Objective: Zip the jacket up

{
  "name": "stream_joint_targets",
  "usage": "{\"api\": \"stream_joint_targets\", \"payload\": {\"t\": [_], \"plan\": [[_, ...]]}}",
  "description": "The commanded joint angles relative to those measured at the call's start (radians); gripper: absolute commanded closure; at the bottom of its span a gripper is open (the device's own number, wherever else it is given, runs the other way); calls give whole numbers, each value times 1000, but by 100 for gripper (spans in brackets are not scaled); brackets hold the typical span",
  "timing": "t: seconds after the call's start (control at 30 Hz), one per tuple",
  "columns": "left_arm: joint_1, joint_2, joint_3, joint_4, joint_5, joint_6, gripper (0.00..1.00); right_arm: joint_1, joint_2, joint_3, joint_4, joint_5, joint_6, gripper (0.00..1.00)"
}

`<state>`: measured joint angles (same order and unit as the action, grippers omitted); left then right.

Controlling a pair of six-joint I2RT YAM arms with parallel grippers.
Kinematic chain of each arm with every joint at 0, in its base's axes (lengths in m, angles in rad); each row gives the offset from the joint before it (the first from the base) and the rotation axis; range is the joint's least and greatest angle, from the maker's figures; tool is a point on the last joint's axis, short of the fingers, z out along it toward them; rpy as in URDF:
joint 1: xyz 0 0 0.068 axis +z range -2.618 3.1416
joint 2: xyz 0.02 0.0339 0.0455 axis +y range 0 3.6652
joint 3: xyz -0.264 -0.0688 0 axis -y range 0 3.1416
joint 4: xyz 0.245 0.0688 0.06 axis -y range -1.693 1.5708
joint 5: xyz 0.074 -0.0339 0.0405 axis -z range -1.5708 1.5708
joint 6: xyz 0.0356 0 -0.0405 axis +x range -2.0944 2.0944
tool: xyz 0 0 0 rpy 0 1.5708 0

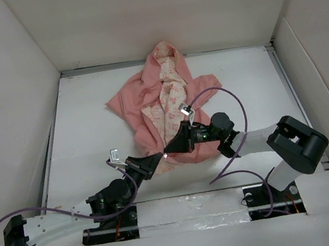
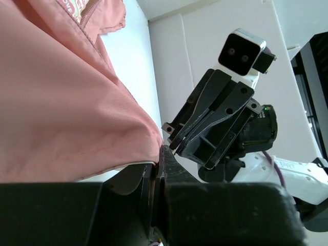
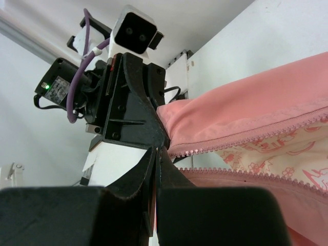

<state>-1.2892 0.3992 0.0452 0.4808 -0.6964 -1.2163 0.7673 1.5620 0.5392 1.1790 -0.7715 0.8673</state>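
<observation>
Cloth this soft and light should bunch, so the jacket (image 1: pixel 136 99), open on the table (image 1: pixel 87 147), wants tension at its near hem, where the left gripper (image 1: pixel 160 157) clamps the fabric and the right gripper (image 1: pixel 170 151) sits closed by the zipper (image 3: pixel 256 134), its catch unclear.

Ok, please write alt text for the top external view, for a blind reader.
A salmon-pink jacket lies unzipped on a white table, cream printed lining showing. The left end effector and right end effector meet at its near hem.
</observation>
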Motion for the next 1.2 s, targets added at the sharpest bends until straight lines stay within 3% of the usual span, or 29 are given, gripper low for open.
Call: {"api": "stream_joint_targets", "payload": {"t": [0.0,0.27,0.67,1.0,1.17], "plan": [[-4,16,-88,25,56,23,100,12,-52,22,-33,64,-56,100],[-4,-42,-88,-86,143,-9,100,-69,-82,151,-413,268,-261,100],[-4,-102,-13,-175,187,72,100,-140,-7,326,-544,546,-402,100],[-4,-174,116,-320,140,176,100,-319,180,789,-755,825,-625,100],[-4,-243,169,-405,95,207,100,-388,410,1178,-867,926,-695,100]]}}
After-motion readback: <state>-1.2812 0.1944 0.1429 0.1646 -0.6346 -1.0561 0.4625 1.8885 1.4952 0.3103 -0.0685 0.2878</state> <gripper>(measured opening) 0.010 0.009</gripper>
